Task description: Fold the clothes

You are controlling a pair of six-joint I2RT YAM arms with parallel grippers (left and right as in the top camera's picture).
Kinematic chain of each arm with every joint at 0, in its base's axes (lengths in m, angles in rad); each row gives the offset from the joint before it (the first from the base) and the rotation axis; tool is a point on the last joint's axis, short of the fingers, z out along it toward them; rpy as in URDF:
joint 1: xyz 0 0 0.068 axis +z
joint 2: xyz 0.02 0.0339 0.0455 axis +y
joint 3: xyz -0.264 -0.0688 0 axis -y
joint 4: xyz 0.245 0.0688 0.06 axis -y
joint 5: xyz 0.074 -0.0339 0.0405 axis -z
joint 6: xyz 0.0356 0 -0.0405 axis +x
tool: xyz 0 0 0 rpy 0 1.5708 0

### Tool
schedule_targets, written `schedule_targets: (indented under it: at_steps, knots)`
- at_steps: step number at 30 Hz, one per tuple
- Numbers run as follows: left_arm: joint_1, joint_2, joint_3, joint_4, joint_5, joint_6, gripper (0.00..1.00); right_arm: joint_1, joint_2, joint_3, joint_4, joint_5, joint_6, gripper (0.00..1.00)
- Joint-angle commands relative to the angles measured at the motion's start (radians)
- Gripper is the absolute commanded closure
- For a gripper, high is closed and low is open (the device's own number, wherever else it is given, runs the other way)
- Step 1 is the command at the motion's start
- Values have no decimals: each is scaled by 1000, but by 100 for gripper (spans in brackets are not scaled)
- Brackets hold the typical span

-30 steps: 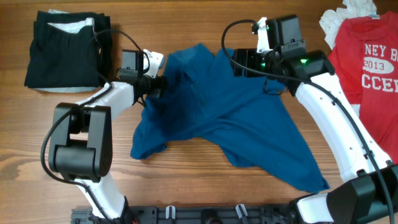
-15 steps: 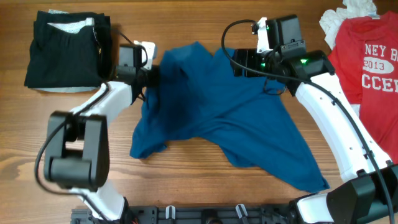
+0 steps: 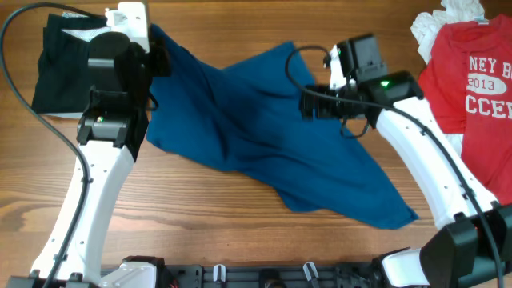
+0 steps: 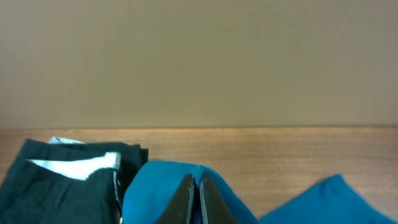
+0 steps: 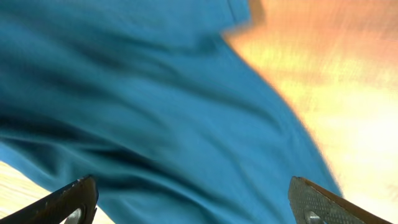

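**Left hand (image 4: 194, 198) clamped on plain dark-blue short-sleeved shirt (image 3: 264, 136), upper left**

Shirt runs diagonally across the wooden counter (image 3: 240, 232) toward lower right. My right hand (image 3: 308, 102), fingers apart, hovers over its upper-right edge, so I judge it nearer for the next grab.

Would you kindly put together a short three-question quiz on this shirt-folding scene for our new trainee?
1. True or false: the left gripper is shut on the dark-blue short-sleeved fabric shirt.
2. Which garment lies beside the right arm? A) a yellow woollen sweater; B) a red T-shirt with white lettering; C) a green towel.
3. Fill in: the right gripper is above the blue shirt with its jaws ____.
Key: 1 true; 2 B; 3 open.
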Motion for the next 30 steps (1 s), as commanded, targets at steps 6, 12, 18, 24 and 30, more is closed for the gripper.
schedule_targets:
  at_steps: [6, 12, 18, 24, 30]
  knots:
    - [5, -82, 20, 18, -69, -10, 96, 1, 26, -168, 43, -56, 25, 1]
    - [5, -137, 20, -76, -95, -9, 80, 1, 33, -267, 160, -40, 15, 1]
    - [4, -288, 20, -245, -91, -79, 37, 1, 41, -279, 178, 84, 43, 1]
    - [4, -386, 20, -481, -16, -171, 21, 2, 127, -280, 213, 117, 79, 7]
    - [4, -356, 20, -585, -6, -216, 18, 1, 229, -280, 239, 135, 143, 13]
